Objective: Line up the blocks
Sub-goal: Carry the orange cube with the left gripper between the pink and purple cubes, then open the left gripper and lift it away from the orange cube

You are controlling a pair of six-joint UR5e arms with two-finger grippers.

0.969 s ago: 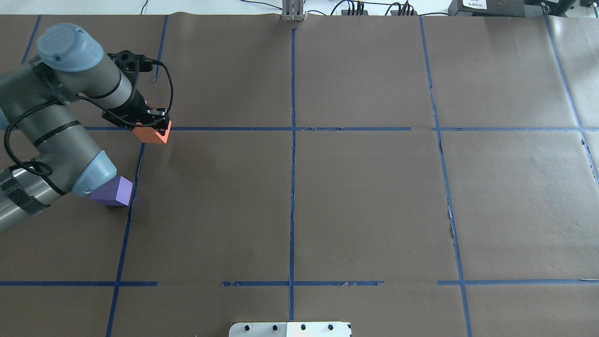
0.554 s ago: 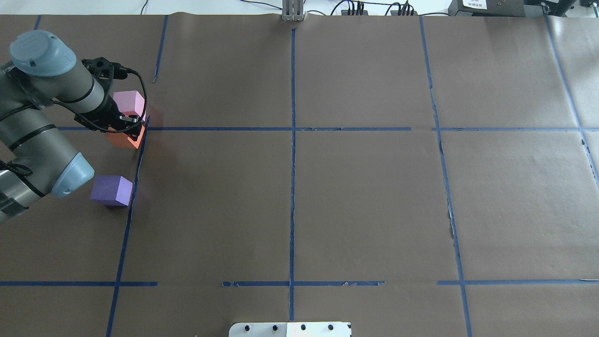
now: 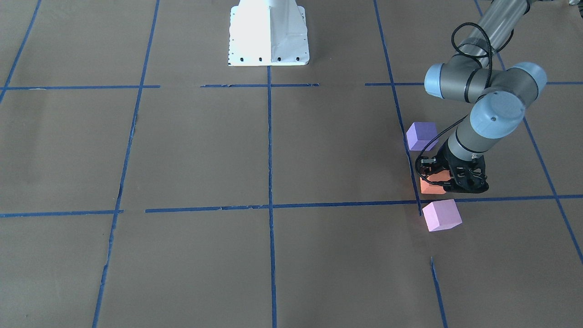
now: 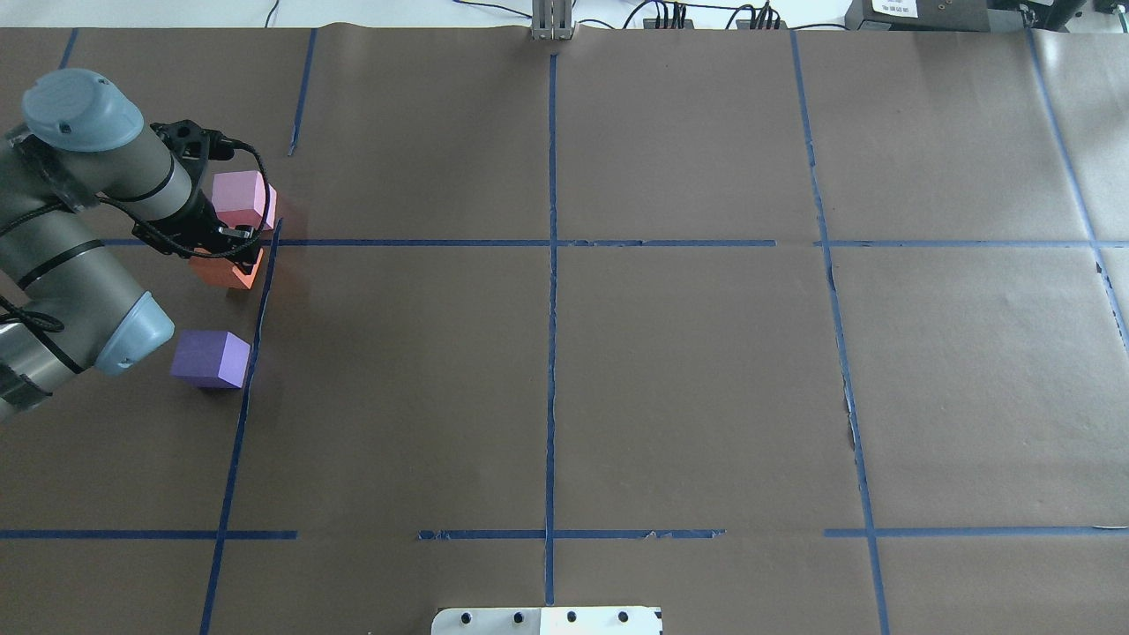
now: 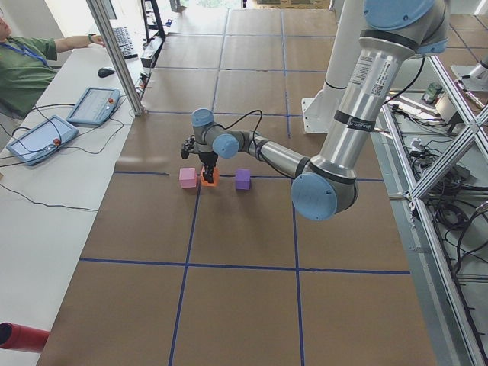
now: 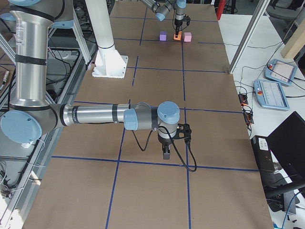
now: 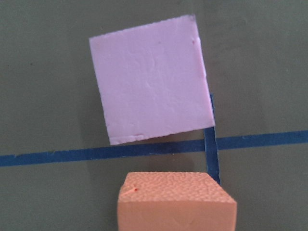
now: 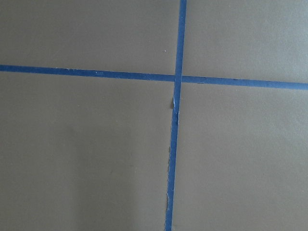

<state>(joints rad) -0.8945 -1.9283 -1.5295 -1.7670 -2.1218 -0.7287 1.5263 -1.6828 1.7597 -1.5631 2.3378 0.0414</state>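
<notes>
My left gripper (image 4: 229, 253) is opening around the orange block (image 4: 229, 272) and letting it go on the brown table, at the table's far left. The pale pink block (image 4: 240, 196) lies just beyond it and the purple block (image 4: 212, 357) lies nearer to the robot, both on the paper. In the front view the orange block (image 3: 430, 187) sits between the pink block (image 3: 441, 215) and the purple block (image 3: 422, 135), roughly in one line. The left wrist view shows the orange block (image 7: 175, 202) below the pink one (image 7: 151, 82). My right gripper (image 6: 166, 152) hangs over bare paper; I cannot tell whether it is open.
Blue tape lines (image 4: 551, 265) divide the brown paper into squares. The white robot base plate (image 3: 268, 32) stands at the robot's edge. Operator tablets (image 5: 95, 103) lie on the side bench beyond the table's far edge.
My left gripper has carried the orange block to the left, uncovering the pink block, and brought it slightly nearer to the robot, between the pink and purple blocks.
</notes>
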